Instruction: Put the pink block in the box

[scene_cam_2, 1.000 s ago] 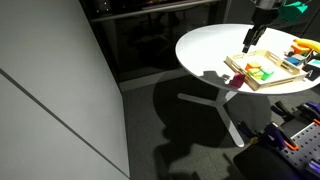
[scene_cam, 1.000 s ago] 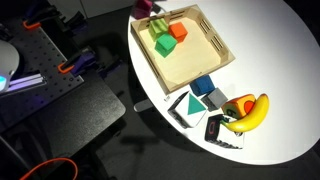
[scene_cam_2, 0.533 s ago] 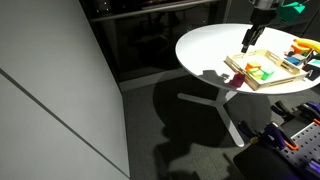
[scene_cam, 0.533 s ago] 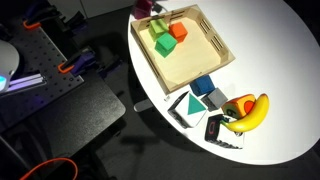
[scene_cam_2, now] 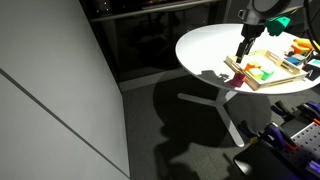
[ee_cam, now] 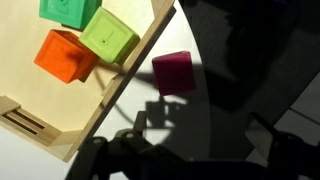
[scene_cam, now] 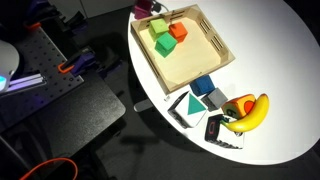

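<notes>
In the wrist view my claw [ee_cam: 200, 160] shows only as dark shapes along the near edge. Its two sides stand wide apart, with nothing between them. The pink block [ee_cam: 175, 72] sits on the white table [ee_cam: 240, 100] beyond it, outside the box [ee_cam: 40, 105] and just right of its slanting wooden wall, partly in my shadow. Inside the box, close to that wall, lie a green block [ee_cam: 110, 35] and an orange-red cube [ee_cam: 65, 55], with a second green block [ee_cam: 68, 10] at the far edge.

In an exterior view the pink block [scene_cam: 143, 8] rests at the far left corner of the box [scene_cam: 188, 62], on the table and off the wood. A banana [scene_cam: 250, 110] lies at the near right.

In an exterior view my arm [scene_cam_2: 262, 12] reaches down over the table, and the claw hangs above the left end of the box [scene_cam_2: 268, 80]. The pink block [scene_cam_2: 238, 81] is a small dark spot by the table's edge.
</notes>
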